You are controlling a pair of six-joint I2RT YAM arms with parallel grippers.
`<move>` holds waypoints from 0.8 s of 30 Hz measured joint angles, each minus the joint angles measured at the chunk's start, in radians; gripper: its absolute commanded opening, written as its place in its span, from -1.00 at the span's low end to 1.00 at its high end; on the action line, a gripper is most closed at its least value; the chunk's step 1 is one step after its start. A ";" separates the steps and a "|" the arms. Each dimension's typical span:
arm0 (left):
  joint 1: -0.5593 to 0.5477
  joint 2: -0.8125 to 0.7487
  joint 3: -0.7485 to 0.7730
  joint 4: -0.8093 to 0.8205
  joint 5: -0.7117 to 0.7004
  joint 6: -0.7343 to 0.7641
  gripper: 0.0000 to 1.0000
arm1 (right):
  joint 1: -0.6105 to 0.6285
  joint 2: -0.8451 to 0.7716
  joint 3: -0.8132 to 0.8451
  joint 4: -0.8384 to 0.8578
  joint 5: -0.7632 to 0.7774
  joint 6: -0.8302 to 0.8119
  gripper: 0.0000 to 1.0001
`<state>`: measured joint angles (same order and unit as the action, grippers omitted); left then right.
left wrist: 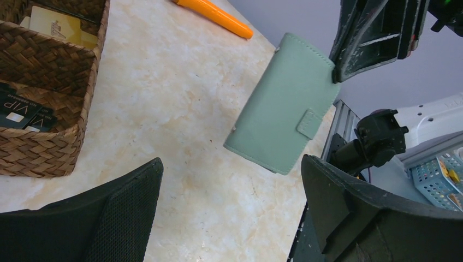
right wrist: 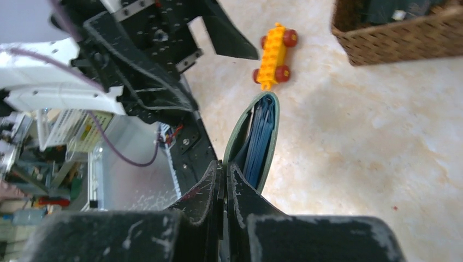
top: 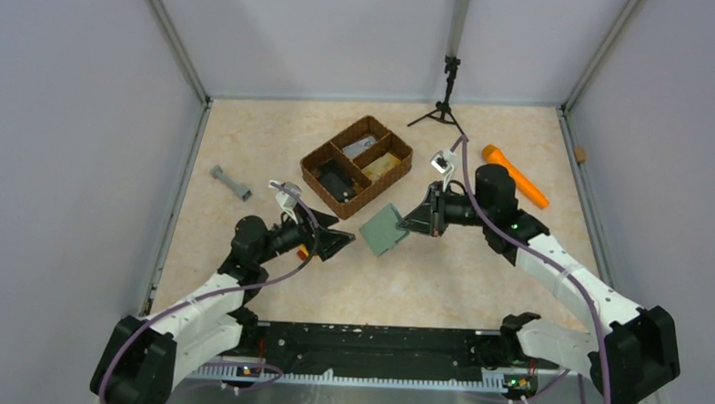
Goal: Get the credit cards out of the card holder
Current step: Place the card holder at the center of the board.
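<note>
**Q:** Reading from the left, what is shown?

**A:** A grey dumbbell-shaped piece lies on the counter at far left. Next comes the left tool, its jaws spread wide and holding nothing, pointed toward the centre. Behind it stands the brown basket, with a black card marked VIP in one compartment.

**Q:** And the task's thing?

**A:** The card holder, sage green, hangs tilted between the two tools. It is lifted off the counter, just in front of the basket. The right tool is pinched tight on one end of it. The left tool is near but not touching. At far right lies an orange torch.

**Q:** Is the holder open?

**A:** Its closure tab lies across the front cover. The right wrist view shows the covers slightly parted at the far end, with dark blue layers between them. Whether those layers are cards cannot be told.

**Q:** Which step is in hand?

**A:** Most likely the holder is being presented to the left tool, with no card yet drawn from it. The next move calls for the left tool to close on the holder and take it over. The right tool must let go as the left tool takes hold. The edge is thin, so the jaws need to line up squarely with it.
</note>
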<state>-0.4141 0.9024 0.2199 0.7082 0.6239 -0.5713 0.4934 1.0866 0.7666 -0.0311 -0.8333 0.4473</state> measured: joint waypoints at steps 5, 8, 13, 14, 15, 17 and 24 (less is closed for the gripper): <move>-0.026 -0.014 0.000 -0.010 -0.078 0.001 0.97 | 0.001 0.000 0.001 -0.068 0.151 0.071 -1.00; -0.094 -0.052 -0.002 -0.039 -0.196 0.043 0.98 | 0.001 -0.001 -0.003 -0.067 0.279 0.249 -1.00; -0.261 -0.115 -0.047 -0.007 -0.405 0.159 0.97 | 0.002 -0.052 -0.123 0.035 0.406 0.615 -1.00; -0.286 -0.114 -0.061 0.009 -0.435 0.183 0.97 | 0.002 -0.060 -0.143 0.039 0.421 0.669 -1.00; -0.318 -0.107 -0.084 0.050 -0.471 0.217 0.97 | 0.002 -0.068 -0.161 0.039 0.436 0.730 -1.00; -0.364 -0.091 -0.127 0.117 -0.518 0.275 0.97 | 0.002 -0.085 -0.197 0.052 0.461 0.834 -1.00; -0.491 0.021 -0.194 0.298 -0.619 0.509 0.97 | 0.011 -0.104 -0.301 0.164 0.465 1.098 -1.00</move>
<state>-0.9054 0.9230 0.0257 1.0065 0.0051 -0.0624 0.5041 0.9829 0.4652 0.1326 -0.3679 1.5452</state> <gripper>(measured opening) 0.986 0.014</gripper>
